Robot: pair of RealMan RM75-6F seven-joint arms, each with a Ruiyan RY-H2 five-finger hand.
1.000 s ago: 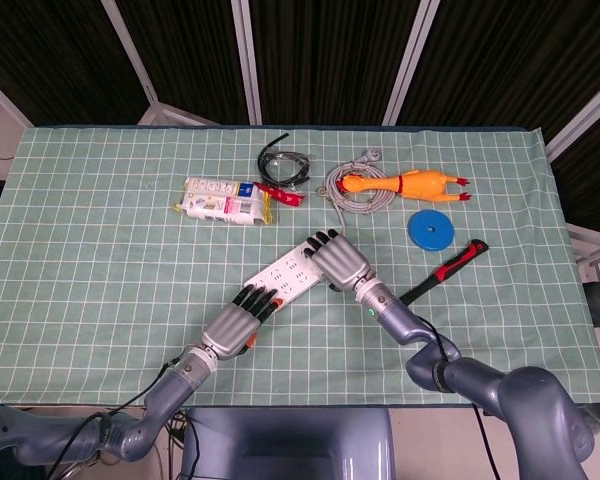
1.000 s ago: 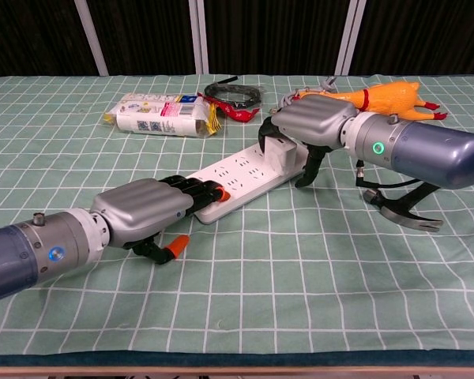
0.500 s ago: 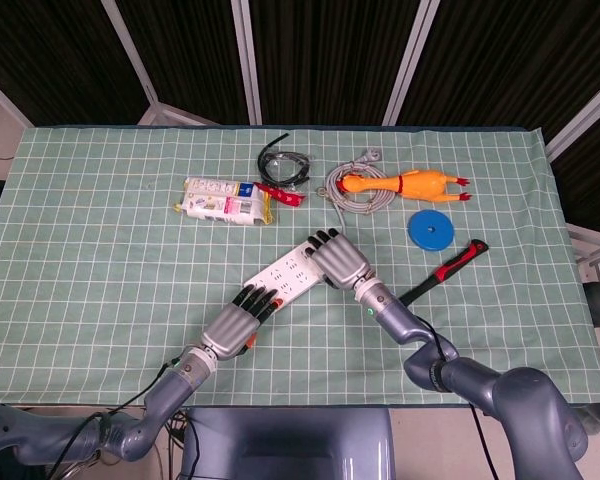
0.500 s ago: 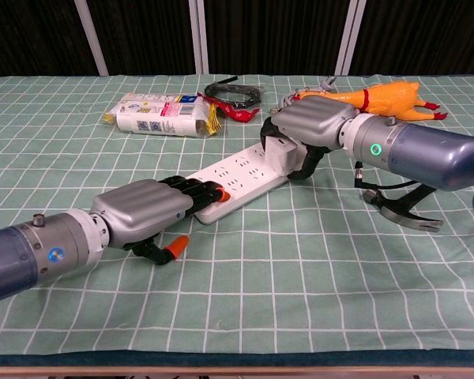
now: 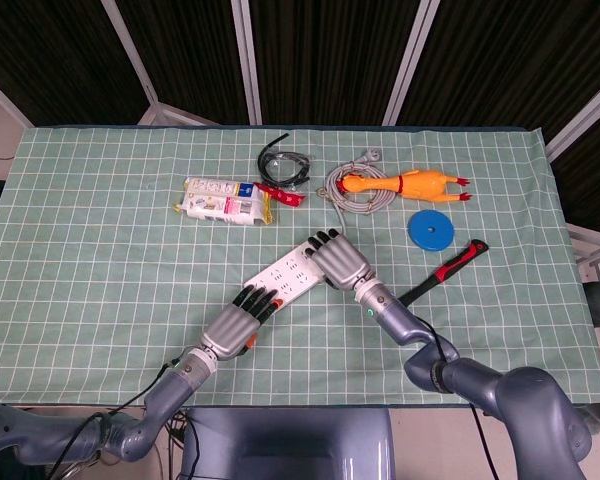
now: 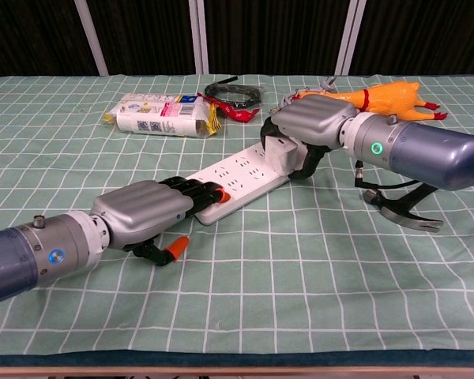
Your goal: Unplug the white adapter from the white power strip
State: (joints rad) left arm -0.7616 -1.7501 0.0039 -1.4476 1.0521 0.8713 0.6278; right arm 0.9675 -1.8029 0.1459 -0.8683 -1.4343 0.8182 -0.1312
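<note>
The right hand [image 6: 310,126] grips the adapter [image 6: 280,151], plugged in at the far end of the strip [image 6: 238,180]. The left hand [image 6: 146,210] lies flat, fingers pressing the strip's near end onto the bench [image 6: 340,268], holding nothing.

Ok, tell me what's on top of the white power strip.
The left hand rests on the power strip's near end. At the far end the right hand grips the white adapter. Whether its prongs are still seated is hidden.
</note>
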